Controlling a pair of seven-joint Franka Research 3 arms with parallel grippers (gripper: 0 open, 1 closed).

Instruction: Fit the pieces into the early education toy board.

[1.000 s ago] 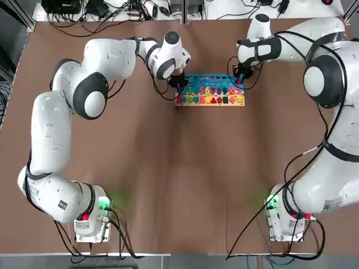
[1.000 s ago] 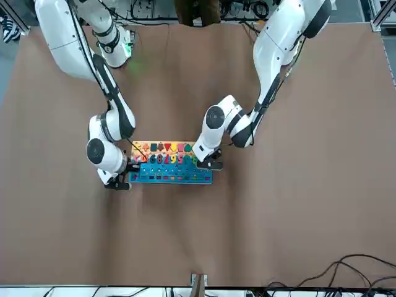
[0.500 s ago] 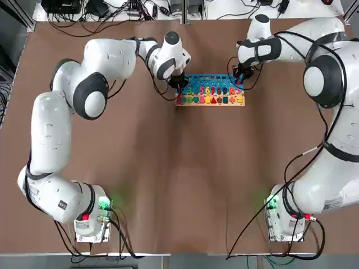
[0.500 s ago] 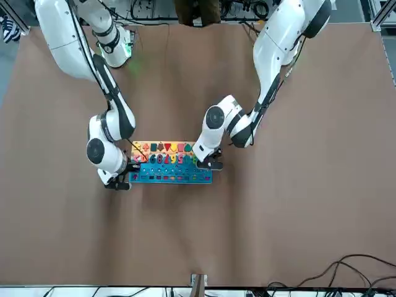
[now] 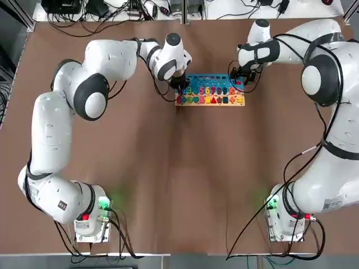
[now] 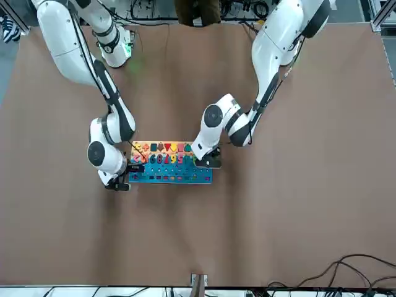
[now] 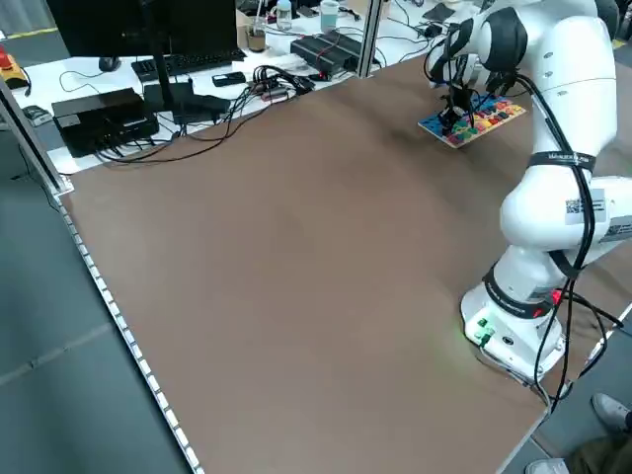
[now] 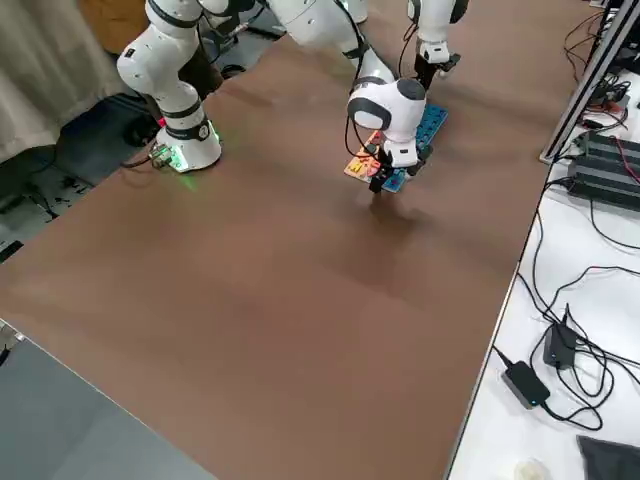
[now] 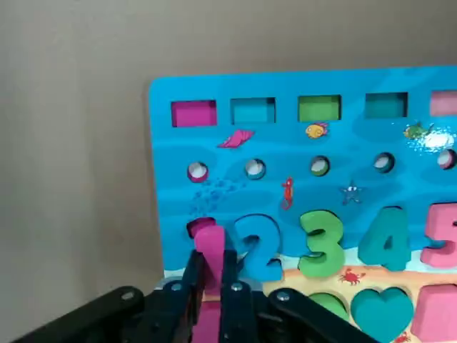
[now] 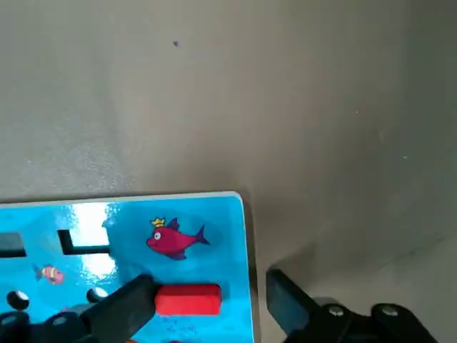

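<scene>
Left claw (image 9: 208, 289) pinches a pink piece (image 9: 208, 251) over the board (image 9: 285, 153); seat it squarely in the "1" slot. Right claw (image 10: 207, 300) gapes empty (red piece (image 10: 187, 299) between its fingers).

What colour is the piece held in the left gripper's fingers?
Pink: the piece in the left gripper shows best in the left wrist view.
</scene>
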